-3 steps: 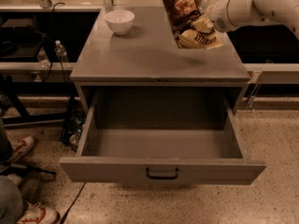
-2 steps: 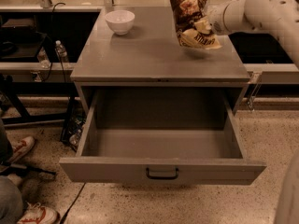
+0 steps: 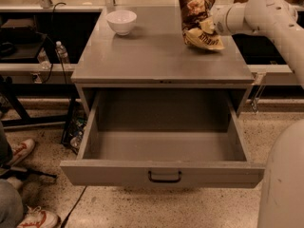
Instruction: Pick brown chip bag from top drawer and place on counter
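The brown chip bag [image 3: 195,14] stands nearly upright at the back right of the counter [image 3: 152,58], and its cream lower end touches the surface. My gripper [image 3: 212,26] reaches in from the right and is opening at the bag's lower right side. Its fingers are mostly hidden behind the bag. The top drawer [image 3: 114,173] is pulled fully out below the counter. Its inside shows nothing in it, and its dark handle [image 3: 164,176] sits at the centre of the front panel.
A white bowl [image 3: 121,21] stands at the counter's back left. A person's shoes [image 3: 22,151] are on the speckled floor at the left, with a water bottle [image 3: 61,51] farther back. A white part of my own body [image 3: 284,184] fills the lower right corner.
The bag and gripper have shifted slightly right over the counter's back right. My white body has come into view at the lower right. The drawer and bowl have not moved.
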Motion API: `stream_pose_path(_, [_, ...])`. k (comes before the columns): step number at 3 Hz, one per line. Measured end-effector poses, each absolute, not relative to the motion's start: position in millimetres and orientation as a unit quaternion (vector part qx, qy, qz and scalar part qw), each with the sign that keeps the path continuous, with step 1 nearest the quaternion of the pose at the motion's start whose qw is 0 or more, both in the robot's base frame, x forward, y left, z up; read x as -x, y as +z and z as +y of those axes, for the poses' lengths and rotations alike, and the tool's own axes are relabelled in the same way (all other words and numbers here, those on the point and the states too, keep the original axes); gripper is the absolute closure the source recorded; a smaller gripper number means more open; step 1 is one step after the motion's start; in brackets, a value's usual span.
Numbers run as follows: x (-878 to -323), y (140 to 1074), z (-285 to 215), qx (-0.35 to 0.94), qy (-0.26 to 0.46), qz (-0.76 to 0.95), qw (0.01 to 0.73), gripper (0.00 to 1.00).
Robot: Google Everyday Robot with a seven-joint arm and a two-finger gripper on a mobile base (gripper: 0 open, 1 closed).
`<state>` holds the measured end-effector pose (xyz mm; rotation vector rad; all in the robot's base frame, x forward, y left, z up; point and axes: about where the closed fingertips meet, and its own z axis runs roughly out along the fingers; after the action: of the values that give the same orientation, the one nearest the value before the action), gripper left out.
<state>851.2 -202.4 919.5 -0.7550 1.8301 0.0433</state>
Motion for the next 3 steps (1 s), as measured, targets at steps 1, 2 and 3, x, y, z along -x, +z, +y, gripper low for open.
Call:
stream_pose_path(1, [-855, 916, -205, 0.31, 0.024, 0.777, 0.547, 0.22])
stream_pose_path(2, [-854, 916, -203, 0.31, 0.031, 0.779, 0.544, 0.01])
stream_pose_path(3, [-841, 932, -214, 0.303, 0.02, 0.778, 0.551, 0.0])
